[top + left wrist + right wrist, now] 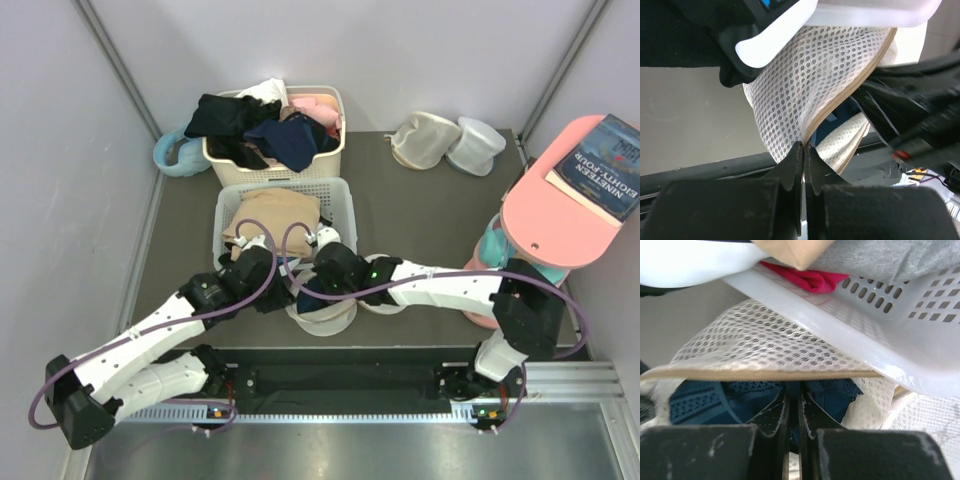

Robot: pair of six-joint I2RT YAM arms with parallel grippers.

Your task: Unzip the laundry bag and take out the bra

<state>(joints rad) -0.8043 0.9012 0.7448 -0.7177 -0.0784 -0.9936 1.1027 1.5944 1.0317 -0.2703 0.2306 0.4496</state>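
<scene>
The laundry bag (pixel 325 318) lies at the table's front centre, against the near wall of a white basket (pixel 345 205). It is cream mesh with a beige zip rim, and its mouth gapes open. My left gripper (pixel 804 145) is shut on the bag's zip rim (pixel 840 102). My right gripper (pixel 794 397) reaches into the open mouth under the bag's mesh flap (pixel 750 340) and is shut on a navy lace garment (pixel 705 395) inside. No taupe bra shows in any view. In the top view both grippers are hidden under the wrists.
The white basket (pixel 865 340) holds a folded tan cloth (pixel 270 215). A cream basket (pixel 333 150) of dark clothes stands behind it. A slumped beige pouch (pixel 425 140) and a whiter round pouch (pixel 475 145) sit at the back right. A pink stand (pixel 550 225) carries a book.
</scene>
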